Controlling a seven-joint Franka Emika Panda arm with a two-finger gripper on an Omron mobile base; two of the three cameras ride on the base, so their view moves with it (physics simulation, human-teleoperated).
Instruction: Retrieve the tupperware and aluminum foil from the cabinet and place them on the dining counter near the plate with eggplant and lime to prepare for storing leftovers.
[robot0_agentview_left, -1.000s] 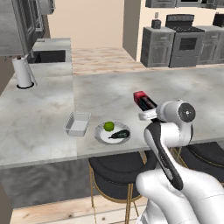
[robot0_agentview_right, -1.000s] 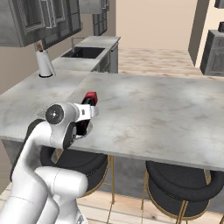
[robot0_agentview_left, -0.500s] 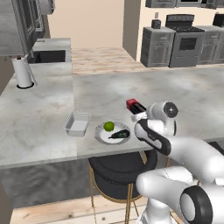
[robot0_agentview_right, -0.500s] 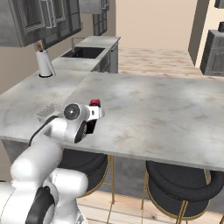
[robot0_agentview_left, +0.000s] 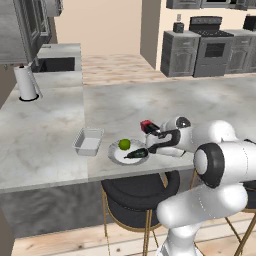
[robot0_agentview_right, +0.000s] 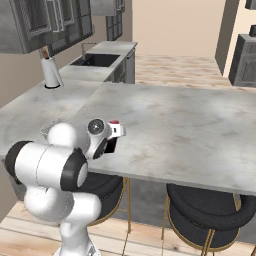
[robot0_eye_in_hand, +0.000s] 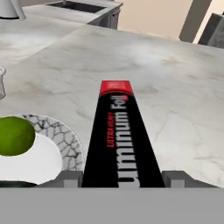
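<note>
My gripper (robot0_eye_in_hand: 122, 179) is shut on the aluminum foil (robot0_eye_in_hand: 120, 140), a long black box with a red end, held low over the dining counter (robot0_eye_in_hand: 175, 74). The box lies just right of the plate (robot0_eye_in_hand: 65, 140), which carries the lime (robot0_eye_in_hand: 15, 135). From the left base view, the foil (robot0_agentview_left: 146, 126) sticks out of the gripper (robot0_agentview_left: 161, 140) beside the plate (robot0_agentview_left: 115, 155), the lime (robot0_agentview_left: 124, 144) and the dark eggplant (robot0_agentview_left: 136, 153). The tupperware (robot0_agentview_left: 89, 141) stands on the counter left of the plate. From the right, the foil (robot0_agentview_right: 114, 123) points out over the counter (robot0_agentview_right: 190, 120).
A paper towel roll (robot0_agentview_left: 26, 82) stands at the far left by the sink (robot0_agentview_left: 55, 64). Grey wall cabinets (robot0_agentview_left: 30, 30) hang above it. Black stools (robot0_agentview_left: 135, 200) sit under the counter's near edge. A stove (robot0_agentview_left: 215, 47) is at the back right.
The arm has swung left and down with the foil, bringing the box from over the middle of the counter to just beside the plate.
</note>
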